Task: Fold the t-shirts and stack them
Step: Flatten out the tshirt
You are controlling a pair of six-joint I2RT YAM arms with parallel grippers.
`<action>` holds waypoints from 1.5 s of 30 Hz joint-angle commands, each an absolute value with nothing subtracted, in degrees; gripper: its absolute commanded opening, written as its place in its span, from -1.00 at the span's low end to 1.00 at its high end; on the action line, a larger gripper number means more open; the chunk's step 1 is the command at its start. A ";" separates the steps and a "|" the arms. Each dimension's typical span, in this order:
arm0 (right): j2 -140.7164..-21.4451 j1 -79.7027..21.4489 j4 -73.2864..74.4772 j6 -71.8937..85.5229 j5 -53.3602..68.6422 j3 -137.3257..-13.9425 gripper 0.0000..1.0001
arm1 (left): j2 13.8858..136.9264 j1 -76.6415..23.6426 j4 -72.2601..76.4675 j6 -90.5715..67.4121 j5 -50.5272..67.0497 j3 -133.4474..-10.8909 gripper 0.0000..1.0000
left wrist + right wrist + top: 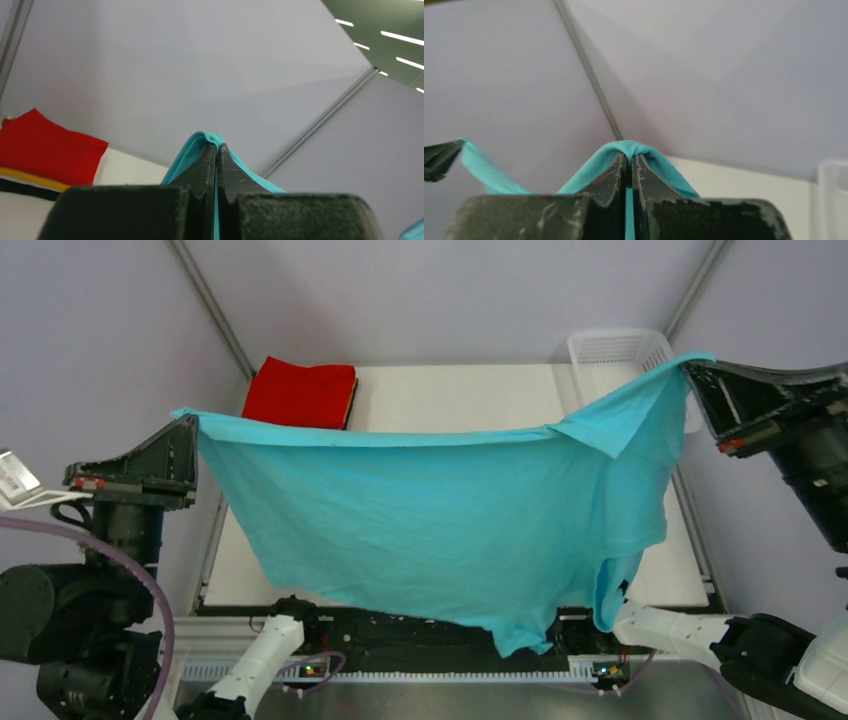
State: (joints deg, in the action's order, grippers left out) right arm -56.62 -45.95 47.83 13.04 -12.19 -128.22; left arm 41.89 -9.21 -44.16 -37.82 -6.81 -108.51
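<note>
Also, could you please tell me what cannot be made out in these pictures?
- Top view: the turquoise t-shirt, held between left tool and right tool, hides most of the table.
- Top view: it also covers the near edge of the folded stack.
- Left wrist view: the frame's left edge cuts the stack off.

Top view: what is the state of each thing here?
turquoise t-shirt: unfolded, hanging spread between the grippers
left gripper: shut on the turquoise t-shirt
right gripper: shut on the turquoise t-shirt
red t-shirt: folded, top of the stack
basket: upright, partly hidden
</note>
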 commanded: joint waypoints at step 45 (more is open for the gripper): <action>-111.05 -12.94 7.04 24.19 4.41 -85.08 0.97 | 109.21 -6.20 -28.37 -29.99 -10.74 -102.11 0.97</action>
